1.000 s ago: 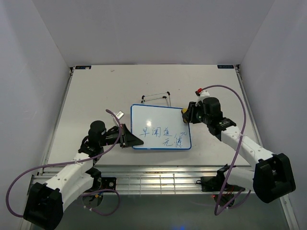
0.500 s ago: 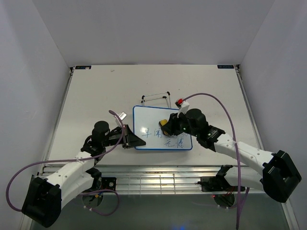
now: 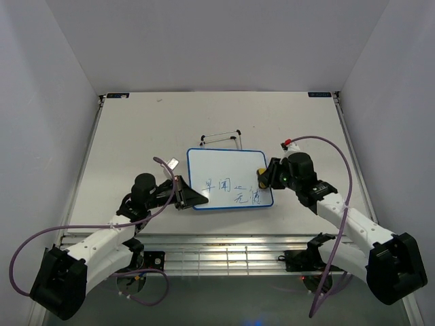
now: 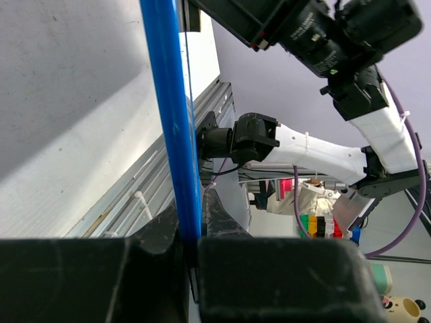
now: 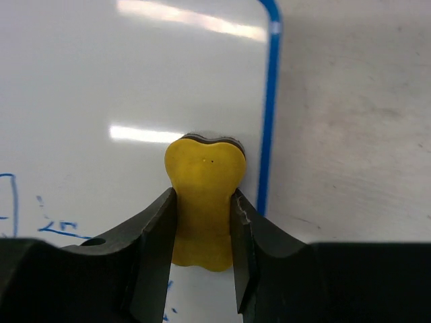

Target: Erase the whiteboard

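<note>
Big pale table [image 3: 136, 136] first, w/ the whiteboard [image 3: 224, 166] held up off it about mid-table, a touch toward 6 o'clock, blue frame all round. The left gripper [image 3: 185, 195] is pinched on the board's frame at its 8 o'clock corner; the left wrist view shows the blue edge [image 4: 172, 121] wedged between the closed fingers [image 4: 192, 242], so the board is pinned there. The right gripper [image 3: 264, 178] sits at the board's 3 o'clock edge, clamped on the yellow eraser [image 3: 260, 175]; up close the eraser [image 5: 204, 202] is squeezed tight between both fingers, its tip down on the white surface just inside the frame. What's changed: half a sec ago that arm was over the middle of the board, on the writing; now it's back at the right edge, approx where it was a sec ago. So one out-and-back swipe, I'd say. Result looks modest: the last character of the top row has thinned to a smear, but most of the blue writing [image 3: 231, 191] remains across the 5 to 6 o'clock half. Lots left to do, imo. Board also seems nudged slightly counter-clockwise. Only other thing about: a thin wire stand [image 3: 221, 138] at the board's 12 o'clock, its legs running behind the top edge, not in the wiping path.
</note>
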Motion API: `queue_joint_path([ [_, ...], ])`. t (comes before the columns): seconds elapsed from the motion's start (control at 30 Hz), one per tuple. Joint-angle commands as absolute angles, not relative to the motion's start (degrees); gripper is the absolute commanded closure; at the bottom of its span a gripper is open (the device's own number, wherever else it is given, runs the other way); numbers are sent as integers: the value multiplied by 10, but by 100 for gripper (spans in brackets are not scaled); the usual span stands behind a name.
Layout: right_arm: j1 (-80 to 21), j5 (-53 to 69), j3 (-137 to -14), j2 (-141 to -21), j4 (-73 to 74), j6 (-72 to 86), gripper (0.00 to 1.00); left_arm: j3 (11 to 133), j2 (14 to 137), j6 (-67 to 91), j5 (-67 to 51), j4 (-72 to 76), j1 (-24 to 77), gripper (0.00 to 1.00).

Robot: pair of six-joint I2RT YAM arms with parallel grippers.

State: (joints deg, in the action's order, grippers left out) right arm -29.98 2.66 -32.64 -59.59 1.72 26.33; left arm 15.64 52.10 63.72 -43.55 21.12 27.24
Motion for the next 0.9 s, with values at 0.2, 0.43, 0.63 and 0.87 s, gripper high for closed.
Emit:
queue_joint_path([
  [0.2,-235,150,-262,-574,64,251,73,167,441,674,-477,362,279,100],
  [0.43,-322,122,-287,-600,10,308,75,147,450,696,-465,376,284,100],
  [0.63,-456,51,-342,-680,-21,349,75,156,454,693,-468,380,286,100],
  [0.87,-548,-24,-452,-758,26,354,75,164,454,677,-464,381,287,100],
])
